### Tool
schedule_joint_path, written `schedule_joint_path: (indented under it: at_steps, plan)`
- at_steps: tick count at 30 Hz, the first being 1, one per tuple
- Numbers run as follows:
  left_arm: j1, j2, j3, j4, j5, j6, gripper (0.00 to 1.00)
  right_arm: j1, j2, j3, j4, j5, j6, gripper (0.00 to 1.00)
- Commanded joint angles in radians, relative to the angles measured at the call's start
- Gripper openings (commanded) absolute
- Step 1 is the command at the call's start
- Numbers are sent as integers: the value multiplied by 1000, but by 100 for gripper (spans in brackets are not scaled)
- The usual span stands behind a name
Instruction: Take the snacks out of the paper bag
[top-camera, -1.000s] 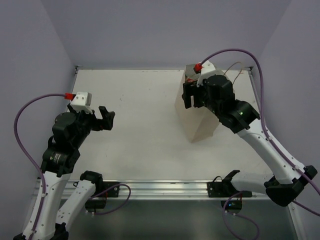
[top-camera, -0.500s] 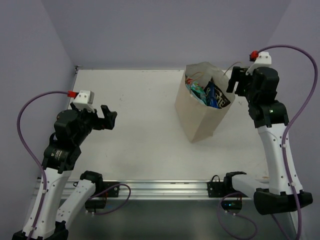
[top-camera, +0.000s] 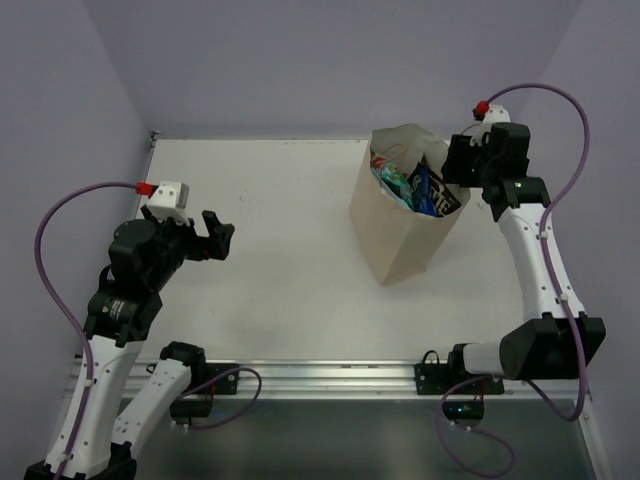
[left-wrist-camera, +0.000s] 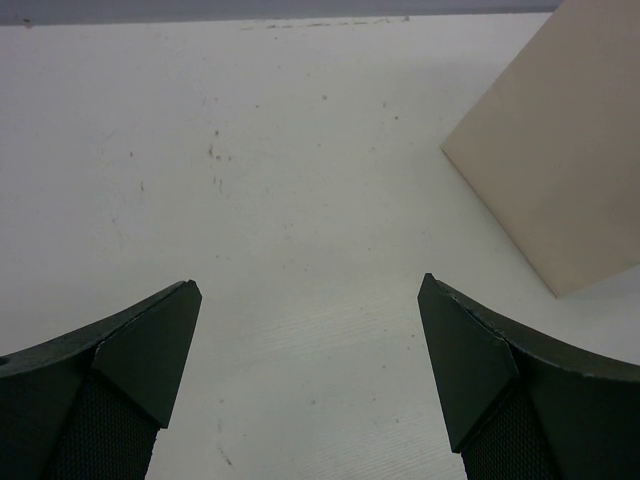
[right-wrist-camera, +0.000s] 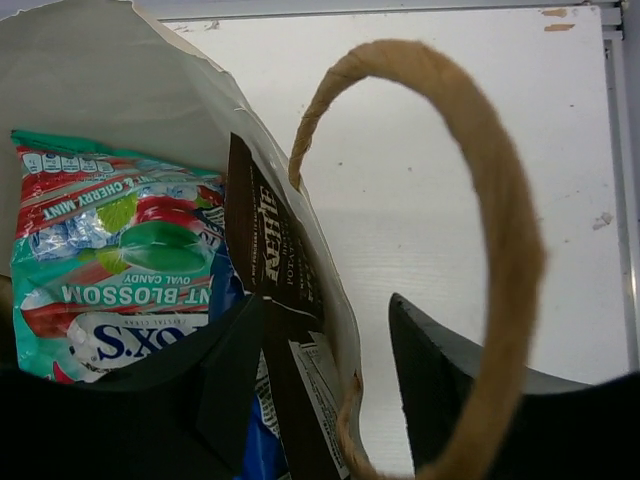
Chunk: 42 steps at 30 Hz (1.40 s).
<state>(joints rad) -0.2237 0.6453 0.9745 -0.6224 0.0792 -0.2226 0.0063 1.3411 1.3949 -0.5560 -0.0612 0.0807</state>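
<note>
So, my right gripper (right-wrist-camera: 322, 305) is sitting right on the rim of the paper bag (right-wrist-camera: 120, 70), fingers apart, with the bag's thin wall running up between them. One finger (right-wrist-camera: 225, 390) is inside the bag and the other is outside over the table (right-wrist-camera: 420, 150). I'm not pinching anything; there's a gap on both sides of the paper.

The snacks are all in the bag, just off the inside finger. From my wrist I can count three:
- a green-and-red packet (right-wrist-camera: 120, 240), shiny foil with mint lettering, lying flat-ish against the far wall
- a dark brown packet (right-wrist-camera: 262, 250) with white print, standing on edge right against the bag wall and closest to my fingers
- a blue-and-white packet (right-wrist-camera: 120, 342) standing between the green one and the brown one

There might be more underneath, but I can't tell from here.

One twisted cord handle (right-wrist-camera: 500, 250), tan and rope-like, loops up in a big arch right in front of my outside finger. The bag is cream paper, stiff, standing upright with its mouth open.

My left gripper (left-wrist-camera: 308, 283) hangs over bare white table, well apart from the bag, fingers spread wide with nothing between them. From there only one flat cream side of the bag shows, off ahead to the right.
</note>
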Motion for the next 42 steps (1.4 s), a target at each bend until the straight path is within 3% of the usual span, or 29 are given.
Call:
schedule_joint_path:
  at_steps: [1,6,9,11,16,25,33,38,42]
  plan:
    - [-3,2,39,-3,5,19,100,-2,18,19,51,-41,-24,54]
    - [-3,2,39,-8,5,23,100,-2,30,10,56,-60,-29,42]
    - [-3,7,41,-8,19,31,100,-2,30,16,54,-61,-38,11]
    - [-3,8,44,-7,42,38,100,-2,23,33,45,-55,-47,0]
    - [-3,48,55,9,168,49,100,18,-45,70,47,-46,-65,0]
    - [-9,207,184,49,310,-52,100,198,-152,47,155,147,-167,0]
    - [-100,292,273,145,254,-173,100,251,-192,32,258,262,-220,0]
    - [-261,352,288,217,171,-244,100,294,-227,-25,337,311,-252,0]
    - [-431,398,288,256,16,-308,100,354,-273,-124,369,351,-252,0]
